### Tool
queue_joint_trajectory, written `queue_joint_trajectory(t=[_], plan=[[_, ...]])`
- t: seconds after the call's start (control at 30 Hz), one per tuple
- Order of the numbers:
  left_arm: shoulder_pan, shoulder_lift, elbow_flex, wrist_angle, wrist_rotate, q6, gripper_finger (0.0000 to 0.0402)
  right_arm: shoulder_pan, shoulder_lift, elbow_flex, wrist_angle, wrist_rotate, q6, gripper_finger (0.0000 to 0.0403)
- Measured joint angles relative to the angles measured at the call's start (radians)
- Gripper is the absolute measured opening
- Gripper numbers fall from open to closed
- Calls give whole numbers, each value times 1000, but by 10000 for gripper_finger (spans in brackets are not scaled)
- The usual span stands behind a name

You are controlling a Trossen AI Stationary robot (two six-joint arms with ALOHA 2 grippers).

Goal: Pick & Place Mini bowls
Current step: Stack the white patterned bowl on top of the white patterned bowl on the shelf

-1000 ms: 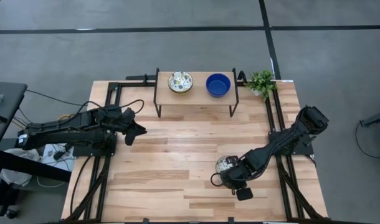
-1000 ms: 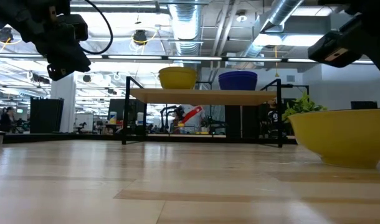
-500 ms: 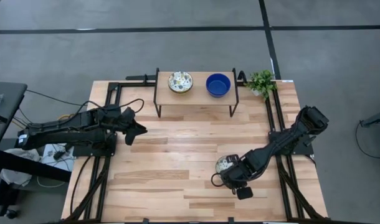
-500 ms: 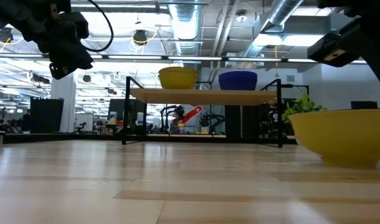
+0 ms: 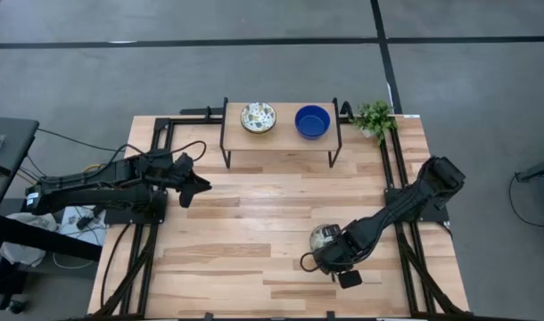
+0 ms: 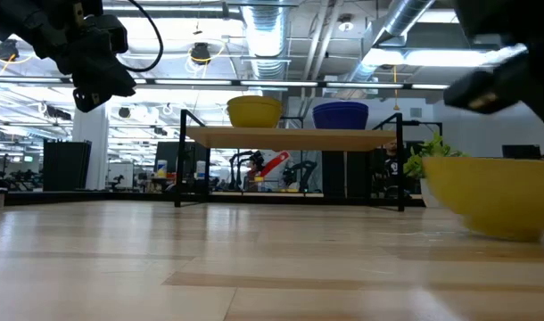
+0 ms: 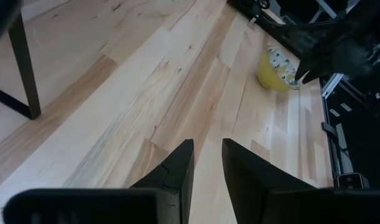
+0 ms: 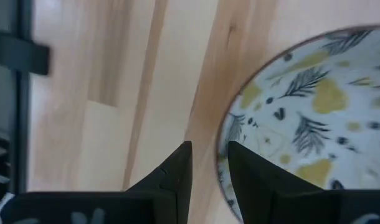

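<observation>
A patterned mini bowl (image 5: 323, 235), white inside with green-yellow leaves and yellow outside (image 6: 495, 198), is at the table's near right. My right gripper (image 8: 210, 152) is over its near side (image 5: 330, 250) and part open around its rim. A second patterned bowl (image 5: 259, 117) and a blue bowl (image 5: 312, 122) stand on a small raised shelf (image 5: 281, 135) at the far edge. My left gripper (image 5: 193, 185) hangs part open above the table's left half, touching nothing (image 7: 207, 152). My right gripper has the patterned bowl's rim (image 8: 225, 140) between its fingers, one finger (image 8: 252, 177) over the inside and one (image 8: 174, 174) outside. The fingers come from above, pointing down. The bowl sits upright; whether its foot is off the table I cannot tell.
A small leafy plant (image 5: 375, 118) stands at the far right corner beside the shelf. Black rails (image 5: 399, 192) run along both table sides. Bare wood (image 5: 254, 223) lies between the arms and in front of the shelf.
My right arm has shifted slightly toward the near edge, and the patterned bowl has moved a little with it. The bowl was sharp in the earlier low-view frames and is now blurred.
</observation>
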Motion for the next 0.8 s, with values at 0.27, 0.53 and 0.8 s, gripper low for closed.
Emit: queue_joint_trajectory(t=[0.27,0.53,0.8], plan=[[0,0,0,7,0,0,82,4,77,0,-1,5,52,92],[0,0,0,15,0,0,82,-3,69,0,-7,40,71,92],[0,0,0,30,0,0,82,-3,68,0,-14,91,69,92]])
